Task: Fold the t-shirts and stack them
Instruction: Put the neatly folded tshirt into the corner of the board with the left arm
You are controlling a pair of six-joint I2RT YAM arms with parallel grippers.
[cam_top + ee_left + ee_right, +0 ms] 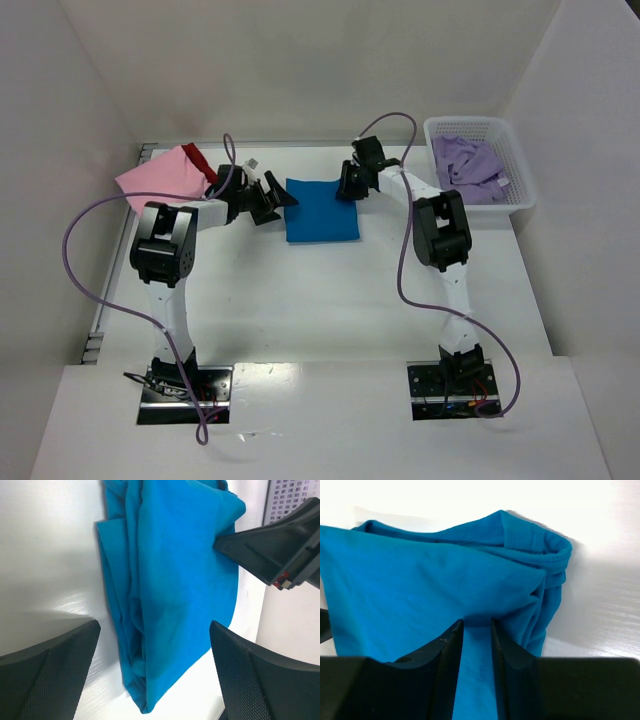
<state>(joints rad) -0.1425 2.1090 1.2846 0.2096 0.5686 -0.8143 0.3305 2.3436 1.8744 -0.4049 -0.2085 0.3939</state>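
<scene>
Closest to the lens, right wrist view: black fingertips (445,670), right jaws nearly closed, still closing over the blue t-shirt (430,585), not yet pinching it. Same jaws seen from the left wrist, tip touching the shirt's edge. Left jaws wide open, one pad (45,675) at each side of the left wrist view, gripping nothing, hovering at the shirt's left edge.

Blue t-shirt: sits folded flat on the white bench (330,310), centre-back, between the two wrists. Reads as a near-square pad from above, slightly longer left-to-right, edges a touch skewed to the bench edge. Stacked fold layers down the left side of the left wrist view. Stitched band bunched at the top right of the right wrist view. Can't tell whether that band is collar or sleeve hem, so can't call which way the neck points.

Hidden: far-right corner under the right wrist from above, left edge partly behind the left jaws. Lower cloth cut off by the fingertips in the right wrist view.

Around: pink t-shirt (160,180) folded at the far-left bench corner, with the red t-shirt (197,157) poking out at its far side, mostly covered. Left forearm (205,212) overlapping the pink one's near edge from above. Lavender t-shirt (468,168) crumpled in the white mesh basket (522,185) at far right, well apart from the blue one. Arm bases (185,385) at the near edge.
</scene>
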